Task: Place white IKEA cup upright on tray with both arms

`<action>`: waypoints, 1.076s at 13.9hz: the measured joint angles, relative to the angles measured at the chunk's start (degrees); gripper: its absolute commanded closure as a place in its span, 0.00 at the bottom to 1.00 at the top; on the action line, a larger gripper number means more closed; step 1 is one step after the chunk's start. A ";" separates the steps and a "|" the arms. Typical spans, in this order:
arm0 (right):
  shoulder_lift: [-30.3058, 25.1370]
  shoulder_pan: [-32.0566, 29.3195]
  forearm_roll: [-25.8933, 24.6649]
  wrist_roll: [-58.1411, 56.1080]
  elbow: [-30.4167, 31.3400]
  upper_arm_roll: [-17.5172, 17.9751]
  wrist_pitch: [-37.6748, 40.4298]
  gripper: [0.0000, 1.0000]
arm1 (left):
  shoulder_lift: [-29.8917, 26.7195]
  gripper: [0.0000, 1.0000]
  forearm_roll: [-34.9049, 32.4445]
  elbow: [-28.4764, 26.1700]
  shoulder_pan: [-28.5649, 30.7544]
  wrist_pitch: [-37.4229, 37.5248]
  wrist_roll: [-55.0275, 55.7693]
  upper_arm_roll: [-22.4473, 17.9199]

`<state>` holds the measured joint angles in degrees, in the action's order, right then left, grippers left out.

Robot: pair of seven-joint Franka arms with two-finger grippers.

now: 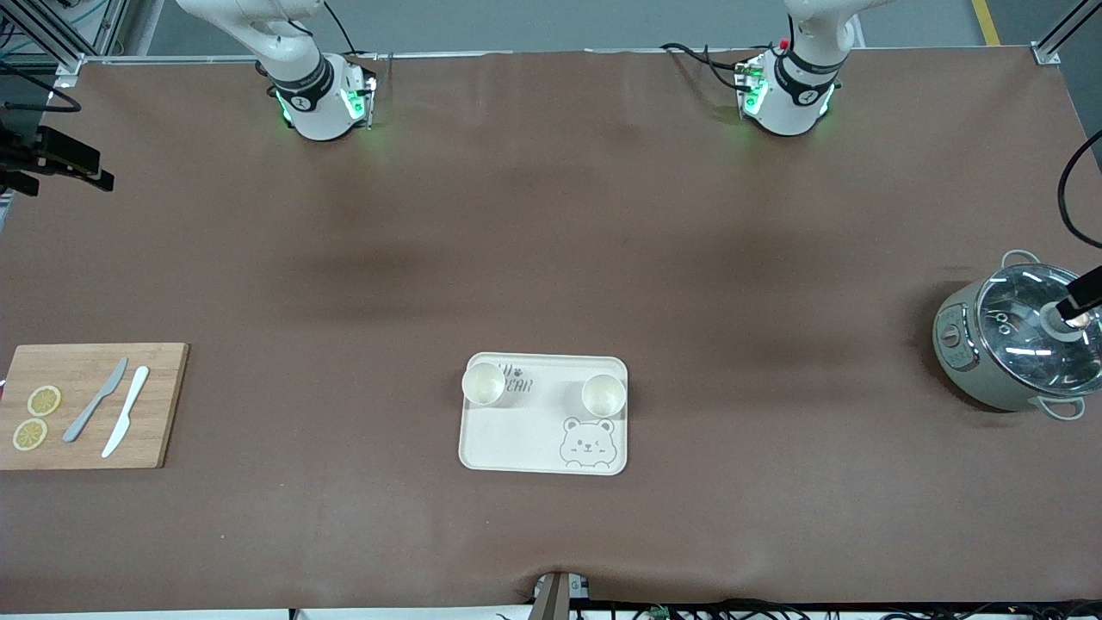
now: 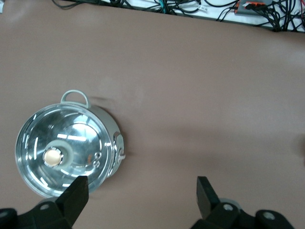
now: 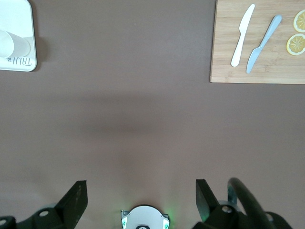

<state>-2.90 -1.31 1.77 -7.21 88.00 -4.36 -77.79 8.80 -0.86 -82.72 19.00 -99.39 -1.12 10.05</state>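
Near the front-camera edge of the table (image 1: pixel 551 258), roughly midway between the two arms' ends, the tray (image 1: pixel 516 439) is laid flat, with a cartoon bear face printed at its nearer corner toward the left arm's end. Two white cups are stood upright in it along its farther edge: one cup (image 1: pixel 484 383) toward the right arm's end, partly covering the printed lettering, and the other cup (image 1: pixel 603 395) toward the left arm's end, just above the bear. Nothing can be made out inside either cup from above.

At about the same depth, at the right arm's end, a bamboo cutting board (image 1: pixel 164 405) is set down, and on it are found two lemon slices (image 1: pixel 44 400), a grey knife (image 1: pixel 95 400) and a white knife (image 1: pixel 126 423), side by side.

A bit farther from the camera, at the left arm's end, a grey-green pot (image 1: pixel 977 370) is parked with a glass lid (image 1: pixel 1033 323) on top; what's inside can't be told through the reflections.

The left gripper (image 2: pixel 142 194) is held up over bare table beside the pot, fingers spread wide, nothing gripped. The right gripper (image 3: pixel 141 195) is held over bare table at the right arm's end, fingers likewise spread apart and empty.
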 measured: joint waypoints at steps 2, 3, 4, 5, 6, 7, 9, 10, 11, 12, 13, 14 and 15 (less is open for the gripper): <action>-0.27 0.00 -0.89 0.00 -0.05 0.06 -0.03 0.00 | -0.76 0.00 0.00 0.53 -0.02 1.69 0.00 0.13; -0.28 0.00 -1.41 0.00 -0.05 0.06 -0.15 0.00 | -1.07 0.00 0.00 1.06 -0.06 2.56 0.00 0.27; -0.27 0.00 -1.77 0.00 -0.05 0.08 -0.28 0.00 | -1.47 0.00 0.00 1.58 -0.08 3.57 0.00 0.46; -0.27 0.00 -2.00 0.00 -0.05 0.09 -0.34 0.00 | -2.07 0.00 0.00 1.94 -0.13 4.49 0.00 0.65; -0.27 0.01 -2.21 0.01 -0.05 0.10 -0.33 0.00 | -2.85 0.00 0.00 2.10 -0.17 5.48 0.00 0.79; -0.27 -0.02 -2.37 0.06 -0.05 0.06 -0.28 0.00 | -3.63 0.00 0.00 2.18 -0.20 6.38 0.00 0.87; -0.27 -0.13 -2.46 0.12 -0.04 -0.12 -0.15 0.00 | -5.34 0.00 0.00 2.26 -0.74 7.89 0.00 0.85; -0.27 -0.16 -2.46 0.13 -0.04 -0.15 -0.01 0.00 | -6.23 0.00 0.00 2.24 -1.68 9.27 0.03 0.47; -0.27 -0.16 -2.46 0.13 -0.04 -0.14 0.16 0.00 | -7.01 0.00 0.00 2.12 -3.51 10.66 0.08 -0.83; -0.27 -0.16 -2.46 0.13 -0.04 -0.12 0.27 0.00 | -7.59 0.00 0.00 1.71 -6.13 11.33 0.08 -3.09; -0.27 -0.15 -2.46 0.14 -0.04 -0.10 0.32 0.00 | -8.12 0.00 0.00 1.01 -9.29 11.68 0.08 -5.92; -0.27 -0.14 -2.46 0.14 -0.04 -0.07 0.42 0.00 | -8.77 0.00 0.00 0.03 -12.45 11.80 0.09 -8.75; -0.27 -0.10 -2.46 0.14 -0.04 0.01 0.59 0.00 | -9.45 0.00 0.00 -1.06 -14.89 11.83 0.11 -10.92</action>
<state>-3.17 -1.41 -0.69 -7.07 87.95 -4.35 -77.20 -0.65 -0.86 -83.78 4.12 -87.56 -1.02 -0.87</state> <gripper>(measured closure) 0.000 0.000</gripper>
